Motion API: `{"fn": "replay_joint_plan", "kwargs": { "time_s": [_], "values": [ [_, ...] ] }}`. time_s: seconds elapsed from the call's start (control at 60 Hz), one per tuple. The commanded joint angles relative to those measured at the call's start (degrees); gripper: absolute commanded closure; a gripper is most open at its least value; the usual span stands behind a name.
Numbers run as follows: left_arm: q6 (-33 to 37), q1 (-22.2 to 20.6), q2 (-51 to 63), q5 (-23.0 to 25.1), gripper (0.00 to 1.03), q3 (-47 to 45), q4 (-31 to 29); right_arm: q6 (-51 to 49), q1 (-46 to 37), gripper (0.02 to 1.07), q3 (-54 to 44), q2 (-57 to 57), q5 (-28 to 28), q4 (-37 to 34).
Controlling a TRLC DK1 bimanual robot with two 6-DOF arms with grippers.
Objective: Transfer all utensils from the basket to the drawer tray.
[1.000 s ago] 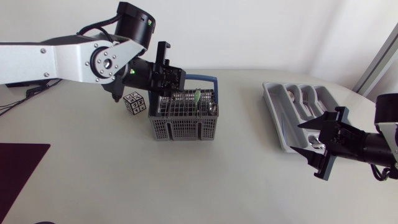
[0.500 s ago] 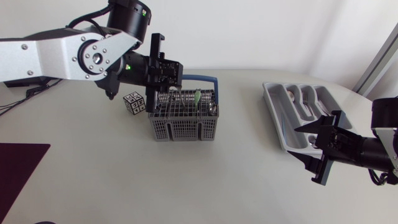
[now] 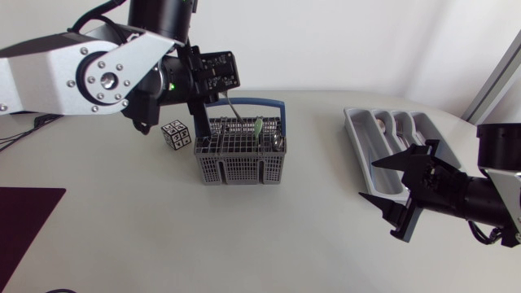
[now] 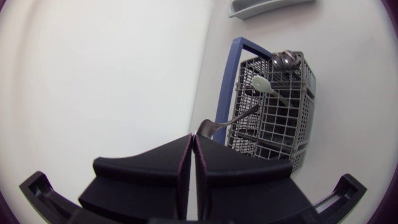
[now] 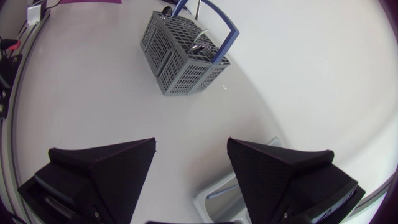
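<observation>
A grey wire basket [image 3: 240, 155] with a blue handle [image 3: 262, 103] stands mid-table. It holds a green spoon [image 3: 257, 126] and metal utensils [image 3: 278, 143]. My left gripper [image 3: 220, 85] hangs over the basket's back left corner, shut on a thin metal utensil [image 3: 233, 107] whose lower end reaches down to the basket's rim. In the left wrist view that utensil [image 4: 239, 117] sticks out from the closed gripper [image 4: 193, 138] toward the basket [image 4: 280, 127]. The grey drawer tray [image 3: 358, 138] lies at the right with some cutlery inside. My right gripper [image 3: 370, 181] is open and empty beside the tray's near end.
A small cube with black-and-white markers [image 3: 176, 134] sits just left of the basket. A dark mat [image 3: 24, 220] covers the near left corner. In the right wrist view the basket [image 5: 183, 56] lies far ahead of the open gripper [image 5: 191, 152], with the tray's corner [image 5: 214, 193] close beneath.
My left gripper has risen and turned above the basket, drawing the metal utensil up with it. My right gripper has shifted left.
</observation>
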Motion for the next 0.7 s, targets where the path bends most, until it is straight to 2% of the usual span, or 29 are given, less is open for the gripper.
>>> {"fn": "replay_joint_plan", "kwargs": {
  "time_s": [0.0,0.067,0.15,0.217,0.3,0.467,0.517,0.683],
  "values": [
    [-7.35,-2.48,-1.17,-2.34,1.00,-0.09,-0.86,7.31,3.14,0.22,-0.22,-1.60,1.29,0.28],
    [-16.84,-4.59,-0.55,-2.34,1.00,3.43,-8.15,12.94,6.65,0.22,0.75,-3.18,2.35,0.72],
    [-24.84,-6.00,0.59,-1.29,1.00,6.94,-14.57,18.39,10.87,0.22,1.45,-4.76,5.07,1.87],
    [-31.78,-6.44,1.91,0.56,1.00,9.93,-19.40,21.38,14.91,0.22,2.33,-5.29,8.41,2.75],
    [-39.96,-6.79,3.84,5.04,1.00,13.71,-25.12,25.07,20.71,0.23,3.30,-5.11,12.98,4.68],
    [-48.13,-7.40,7.27,12.78,1.00,17.75,-31.71,28.85,31.00,0.24,5.41,-1.69,21.77,8.63],
    [-49.80,-7.67,8.15,14.80,1.00,18.28,-32.94,28.94,33.72,0.28,5.67,-0.02,24.06,10.48],
    [-52.79,-8.55,9.73,18.58,1.00,19.77,-35.05,28.32,39.17,0.33,5.67,5.34,29.07,16.37]
  ]
}}
